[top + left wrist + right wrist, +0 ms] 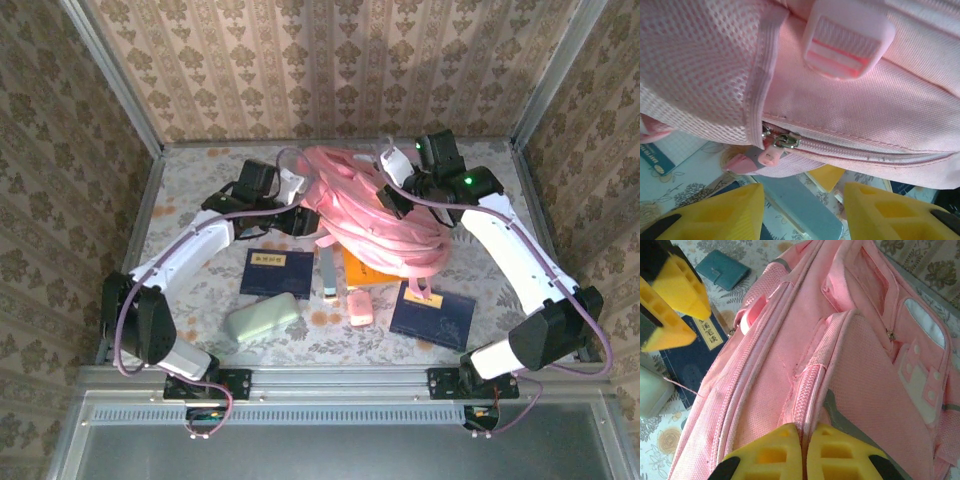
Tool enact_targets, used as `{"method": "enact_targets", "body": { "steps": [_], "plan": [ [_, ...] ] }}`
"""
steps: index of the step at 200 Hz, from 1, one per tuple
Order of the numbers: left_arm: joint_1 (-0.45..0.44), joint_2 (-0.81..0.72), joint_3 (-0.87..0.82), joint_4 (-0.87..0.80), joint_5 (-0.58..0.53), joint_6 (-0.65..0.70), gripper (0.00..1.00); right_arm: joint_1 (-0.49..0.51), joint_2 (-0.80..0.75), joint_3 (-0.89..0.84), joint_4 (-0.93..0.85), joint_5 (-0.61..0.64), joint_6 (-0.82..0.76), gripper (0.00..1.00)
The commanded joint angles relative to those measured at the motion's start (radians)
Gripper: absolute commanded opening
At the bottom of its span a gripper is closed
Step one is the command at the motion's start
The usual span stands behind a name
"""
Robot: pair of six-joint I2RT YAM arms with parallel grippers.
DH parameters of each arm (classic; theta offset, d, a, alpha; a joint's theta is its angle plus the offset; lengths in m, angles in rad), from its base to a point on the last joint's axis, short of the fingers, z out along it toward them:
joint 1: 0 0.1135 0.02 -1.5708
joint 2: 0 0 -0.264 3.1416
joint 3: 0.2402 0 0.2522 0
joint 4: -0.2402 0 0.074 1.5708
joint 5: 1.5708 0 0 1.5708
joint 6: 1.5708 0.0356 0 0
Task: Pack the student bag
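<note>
The left hand [802, 194] gapes just below the zipper pull [771, 156] of the student bag [875, 115]. Should the right hand [804, 434], pinched shut on the bag's fabric, slip, the pull could swing away.

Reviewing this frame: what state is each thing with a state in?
Pink fabric student bag: lying on table; zip in left wrist view closed.
Left gripper: open, just short of the zip pull.
Right gripper: shut against a zip seam.
Dark blue book: closed.
Pale green case: closed.
</note>
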Motion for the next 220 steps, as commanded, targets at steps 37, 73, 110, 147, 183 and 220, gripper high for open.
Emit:
{"method": "enact_targets", "body": {
  "steps": [37, 73, 110, 147, 183, 220],
  "plan": [
    [0.038, 0.11, 0.005, 0.077, 0.196, 0.003, 0.49, -0.006, -0.062, 0.001, 0.145, -0.069, 0.025, 0.0],
    [0.104, 0.113, -0.05, 0.178, 0.277, -0.033, 0.5, -0.008, -0.107, -0.014, 0.164, -0.095, 0.046, 0.0],
    [0.076, 0.129, -0.071, 0.222, 0.373, -0.022, 0.48, -0.007, -0.112, -0.016, 0.169, -0.097, 0.055, 0.0],
    [0.071, 0.123, -0.102, 0.295, 0.411, -0.052, 0.48, -0.008, -0.112, -0.019, 0.175, -0.099, 0.065, 0.0],
    [0.069, 0.114, -0.112, 0.299, 0.405, -0.054, 0.35, -0.008, -0.112, -0.024, 0.185, -0.1, 0.075, 0.0],
    [0.065, 0.105, -0.111, 0.269, 0.387, -0.041, 0.27, -0.008, -0.109, -0.03, 0.194, -0.076, 0.079, 0.0]
  ]
}}
